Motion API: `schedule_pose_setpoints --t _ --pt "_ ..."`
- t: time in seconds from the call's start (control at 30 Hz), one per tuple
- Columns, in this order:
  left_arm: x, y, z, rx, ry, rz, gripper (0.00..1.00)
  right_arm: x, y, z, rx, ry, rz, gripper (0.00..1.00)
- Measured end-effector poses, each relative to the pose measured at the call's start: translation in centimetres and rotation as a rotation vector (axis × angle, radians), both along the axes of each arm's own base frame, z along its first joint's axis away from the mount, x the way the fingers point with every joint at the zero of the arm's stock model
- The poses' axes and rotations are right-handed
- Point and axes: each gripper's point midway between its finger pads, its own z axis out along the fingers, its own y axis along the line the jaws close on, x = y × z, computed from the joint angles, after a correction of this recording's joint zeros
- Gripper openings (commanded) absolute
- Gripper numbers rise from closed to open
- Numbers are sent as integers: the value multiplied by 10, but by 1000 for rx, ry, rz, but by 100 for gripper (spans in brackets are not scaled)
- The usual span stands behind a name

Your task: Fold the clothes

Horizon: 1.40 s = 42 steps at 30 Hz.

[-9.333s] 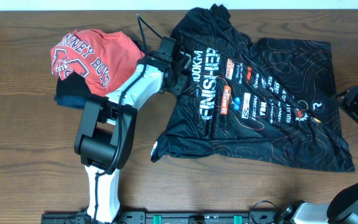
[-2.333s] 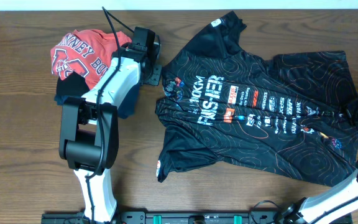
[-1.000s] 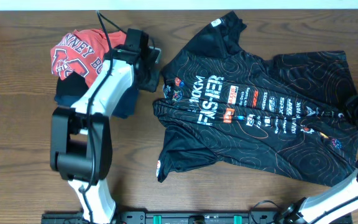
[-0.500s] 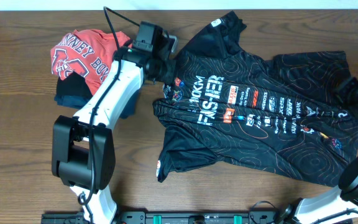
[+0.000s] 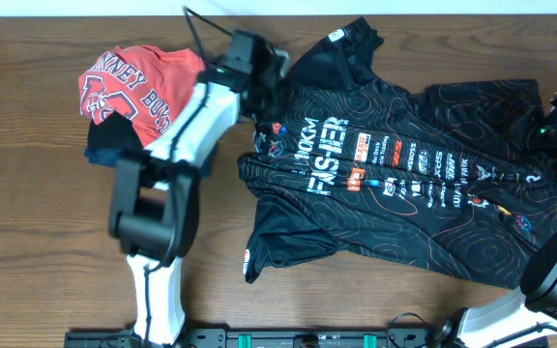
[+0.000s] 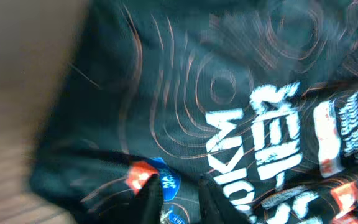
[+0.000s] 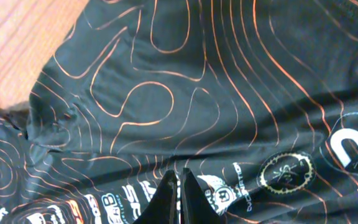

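Your black jersey (image 5: 404,184) lies spread logo-side up across the right half of the desk (image 5: 46,242), collar toward the left. A red T-shirt (image 5: 133,82) is heaped on a dark folded garment (image 5: 104,153) at far left. Your left end effector (image 6: 179,198) hovers over the jersey's far-left corner, fingers slightly parted and holding nothing. Your right end effector (image 7: 178,185) sits over its right edge, fingers drawn almost together, no cloth visibly pinched.

Brown wood-grain table (image 5: 27,242), pale far edge
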Motion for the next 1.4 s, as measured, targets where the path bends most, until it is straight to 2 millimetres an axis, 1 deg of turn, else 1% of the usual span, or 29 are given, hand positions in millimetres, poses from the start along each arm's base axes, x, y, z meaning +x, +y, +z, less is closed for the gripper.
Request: schedule_pose_setpoints --t 0.07,0.1,0.13,0.23,0.33,0.47,0.57,0.6,0.63,0.7,0.73,0.77,0.83,0.93,1.07,1.17,1.23,1.27,1.33,1.4 --pt "-10 -7 -13 8 42 -20 19 -6 3 -3 11 30 1 2" --pt "-13 -10 -15 10 50 -30 15 -9 5 -5 14 44 1 2" --pt "-15 -13 -16 12 52 -42 13 -11 7 -7 17 58 3 2" --pt "-21 -23 -16 17 45 -80 11 -10 13 -13 18 79 18 2" --pt "-24 -28 -24 33 47 -98 10 -8 21 -26 26 98 38 2" --pt "-22 -25 -52 67 64 -113 9 -12 29 -47 43 143 53 1" --pt "-9 -25 -54 57 16 -115 8 -13 29 -57 51 160 54 1" --pt "-3 -25 -54 56 -6 -113 6 -13 29 -59 52 163 54 1" --pt "5 -25 -54 59 -40 -106 7 -13 30 -60 53 163 54 2" --pt "19 -26 -53 65 -102 -97 16 -12 30 -60 53 160 57 2" --pt "29 -25 -51 73 -144 -85 17 -11 31 -59 54 157 59 2" --pt "37 -23 -51 80 -177 -70 22 -10 32 -59 57 155 60 2" --pt "52 -17 -50 96 -229 -39 22 -10 33 -59 64 151 64 2" --pt "67 0 -49 135 -258 14 23 -8 35 -58 70 142 68 2" --pt "87 28 -37 177 -264 80 22 7 28 -54 35 80 75 1" --pt "94 49 -25 201 -241 119 22 19 17 -49 -22 30 65 1" --pt "95 64 -19 218 -213 140 23 20 10 -49 -55 30 51 1" --pt "95 69 -17 227 -200 147 26 19 7 -49 -68 36 43 1" --pt "89 77 -15 247 -163 151 36 19 2 -50 -94 45 25 1" --pt "81 81 -12 260 -124 151 45 20 -3 -54 -109 49 8 1"
